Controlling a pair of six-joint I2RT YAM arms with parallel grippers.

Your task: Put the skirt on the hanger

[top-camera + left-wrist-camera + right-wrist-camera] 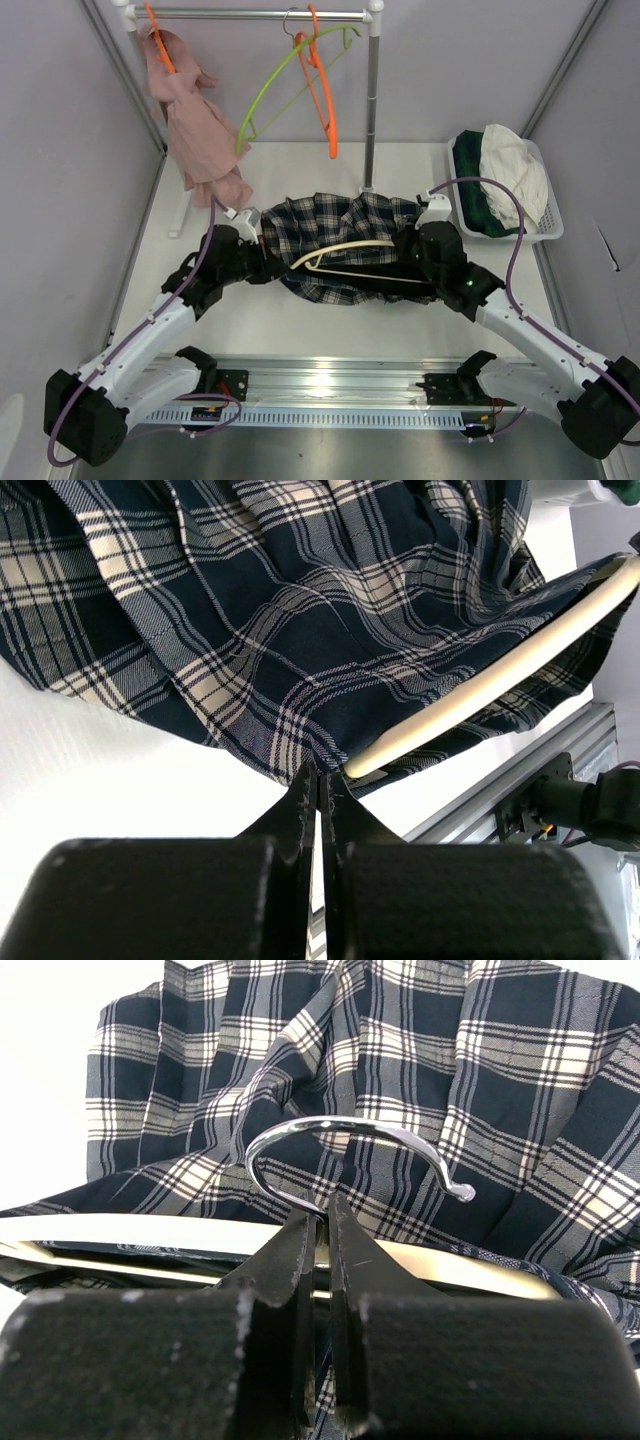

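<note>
Plaid skirt [345, 222] lies mid-table; left gripper [318, 778], jaws pressed together, sits at its left edge, right gripper [325, 1222] pinches the cream hanger [150, 1233] just under its hook [345, 1127].

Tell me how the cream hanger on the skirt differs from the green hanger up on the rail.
The cream hanger is held up off the table at the plaid skirt's opening; the green hanger hangs tilted from the rail. The cream hanger is pinched near its hook by the right gripper; the green hanger is untouched. The cream hanger looks thicker than the green hanger. Both have curved shoulders.
</note>
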